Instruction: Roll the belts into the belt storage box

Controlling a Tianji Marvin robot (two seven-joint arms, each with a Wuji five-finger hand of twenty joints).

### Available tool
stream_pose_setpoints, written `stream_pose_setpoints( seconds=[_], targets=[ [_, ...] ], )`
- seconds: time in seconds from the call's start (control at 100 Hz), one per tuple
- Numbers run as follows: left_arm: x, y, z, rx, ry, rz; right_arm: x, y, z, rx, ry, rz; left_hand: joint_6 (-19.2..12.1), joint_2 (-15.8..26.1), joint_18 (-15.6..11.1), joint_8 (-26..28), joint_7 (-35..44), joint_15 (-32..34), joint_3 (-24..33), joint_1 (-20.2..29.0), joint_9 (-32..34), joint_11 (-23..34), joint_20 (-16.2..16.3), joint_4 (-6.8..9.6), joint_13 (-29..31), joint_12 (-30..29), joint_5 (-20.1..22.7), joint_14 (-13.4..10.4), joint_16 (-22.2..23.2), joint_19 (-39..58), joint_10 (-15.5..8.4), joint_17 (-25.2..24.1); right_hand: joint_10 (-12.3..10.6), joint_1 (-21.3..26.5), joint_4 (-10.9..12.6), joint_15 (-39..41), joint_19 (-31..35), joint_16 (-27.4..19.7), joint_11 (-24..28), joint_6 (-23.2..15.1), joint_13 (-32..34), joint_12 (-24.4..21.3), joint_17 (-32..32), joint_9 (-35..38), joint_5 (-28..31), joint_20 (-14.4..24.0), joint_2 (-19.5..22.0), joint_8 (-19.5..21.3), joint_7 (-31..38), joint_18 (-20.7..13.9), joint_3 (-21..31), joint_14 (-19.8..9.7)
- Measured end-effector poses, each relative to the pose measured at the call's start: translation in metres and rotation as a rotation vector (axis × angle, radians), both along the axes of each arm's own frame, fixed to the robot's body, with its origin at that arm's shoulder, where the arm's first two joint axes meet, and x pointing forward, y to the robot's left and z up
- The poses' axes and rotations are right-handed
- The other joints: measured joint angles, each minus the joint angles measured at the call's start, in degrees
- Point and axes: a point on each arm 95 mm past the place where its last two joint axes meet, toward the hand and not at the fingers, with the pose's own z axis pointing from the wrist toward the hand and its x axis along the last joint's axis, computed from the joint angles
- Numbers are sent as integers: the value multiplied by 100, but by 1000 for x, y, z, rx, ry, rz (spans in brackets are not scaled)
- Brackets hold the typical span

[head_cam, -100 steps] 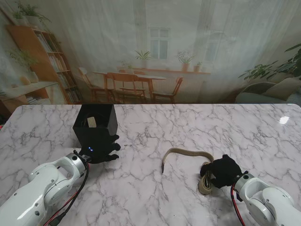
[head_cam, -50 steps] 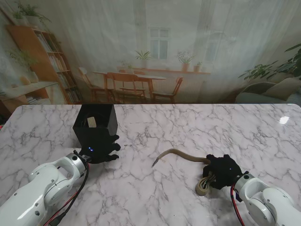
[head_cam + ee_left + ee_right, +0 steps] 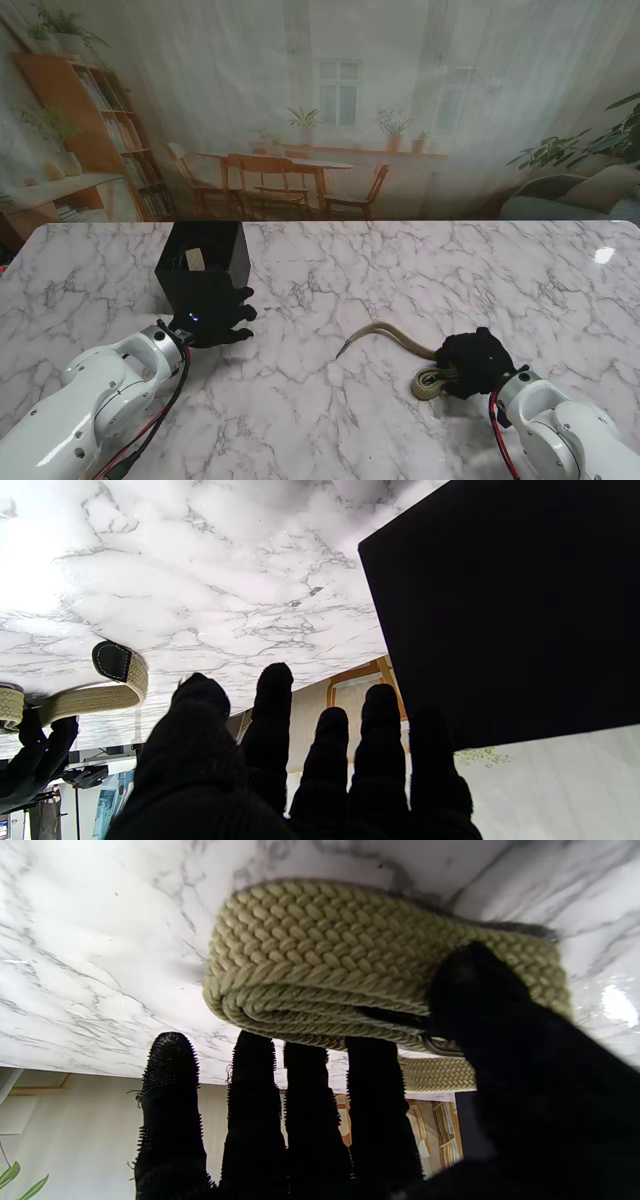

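Broadly, the marble table (image 3: pixel 400 270) filled the whole near part of the stand's view, white with grey veins, and everything of the task lay on it. On its left side stood the black belt storage box (image 3: pixel 205 262), open at the top, with a small pale thing inside that was too small to make out. The left wrist view showed one flat black wall of this box (image 3: pixel 500 605) just beside the fingers.

The left hand (image 3: pixel 215 322), in a black glove, rested at the near wall of the box. Its fingers (image 3: pixel 272 715) were spread apart and straight and held nothing; whether they touched the box I could not tell.

The right hand (image 3: pixel 473 364) was on the right side of the table, nearer to me than the box and well apart from it. It held the belt (image 3: pixel 432 381), a woven one of olive-beige colour. The rolled part formed a small coil at the left edge of the hand, lying on the table. In the right wrist view the coil (image 3: pixel 320 955) showed several layers of braid; the thumb (image 3: pixel 480 990) pressed on its side, and the four other fingers (image 3: pixel 255 1080) stood nearly straight along it. A metal part of the buckle showed a little under the thumb.

The loose end of the belt (image 3: pixel 385 335) ran out from the coil to the left in a soft curve, and its dark tip (image 3: pixel 112 660) stood on its edge on the marble, between the two hands.
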Motion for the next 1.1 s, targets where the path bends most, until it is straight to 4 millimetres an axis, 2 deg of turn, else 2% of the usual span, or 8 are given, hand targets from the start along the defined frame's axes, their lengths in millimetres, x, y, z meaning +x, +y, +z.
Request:
stream_pose_setpoints(
  seconds=[0.18,0.35,0.47,0.58,0.67,0.75,0.89,1.1],
  targets=[
    [0,0,0,0,1,0,1,-2,-4,34,-12,1,0,0,0,0,0,0,0,0,0,0,0,0,0,0,0,0,0,-1,0,0,-145,-143,-2,343,355,277,559,117,806,760,367,559,27,17,144,324,287,-238,-114,-137],
    [0,0,0,-1,2,1,2,0,-7,46,-26,7,0,0,0,0,0,0,0,0,0,0,0,0,0,0,0,0,0,-1,0,-1,-105,-212,-70,1119,956,1008,1148,92,1894,1303,900,1317,-193,516,428,1239,488,-386,-380,-340],
    [0,0,0,-1,2,1,3,0,-11,47,-55,21,0,0,0,0,0,0,0,0,0,0,0,0,0,0,0,0,0,-1,0,-1,-206,-212,-74,1398,1095,1228,1276,34,2353,1386,1079,1729,-724,597,560,1226,756,-499,-381,-371],
    [0,0,0,-1,2,1,4,0,-13,55,-64,33,0,0,1,0,0,-1,0,0,0,0,0,0,0,0,0,0,0,-1,0,-2,-227,-213,231,1577,1176,1354,1325,-171,2735,1321,1195,2232,-1667,599,848,1243,-1142,-500,-372,-345],
    [0,0,0,-1,2,1,4,-1,-15,69,-79,37,0,0,1,0,0,-1,0,0,0,0,0,0,0,0,0,0,0,-2,0,-2,-181,-213,345,1743,1230,1405,1341,-758,3015,1231,1330,2634,-2831,599,965,1018,-1502,-500,-372,-244],
    [0,0,-1,-1,3,0,5,-1,-17,89,-91,32,0,0,1,0,0,-1,0,0,0,0,0,0,0,0,0,0,0,-2,0,-2,-86,-213,436,1943,1310,1424,1441,-1287,3229,1186,1546,2885,-3378,599,1148,876,-1530,-490,-368,-119],
    [0,0,-1,-2,3,1,6,0,-19,97,-63,22,0,0,1,0,0,0,0,0,0,0,0,0,0,0,0,0,0,-2,0,-2,113,-109,449,2398,1412,1436,1597,-2179,3358,1182,1907,3064,-3355,573,1484,739,-1447,-335,-372,117],
    [1,1,-1,-3,1,1,7,2,-16,105,-40,31,0,0,1,0,0,-1,0,0,0,0,0,0,0,0,0,0,0,-3,0,-2,378,186,449,2413,1424,1282,1612,-2526,3359,1187,1803,3104,-972,397,1823,965,-879,-126,-452,371]
  ],
)
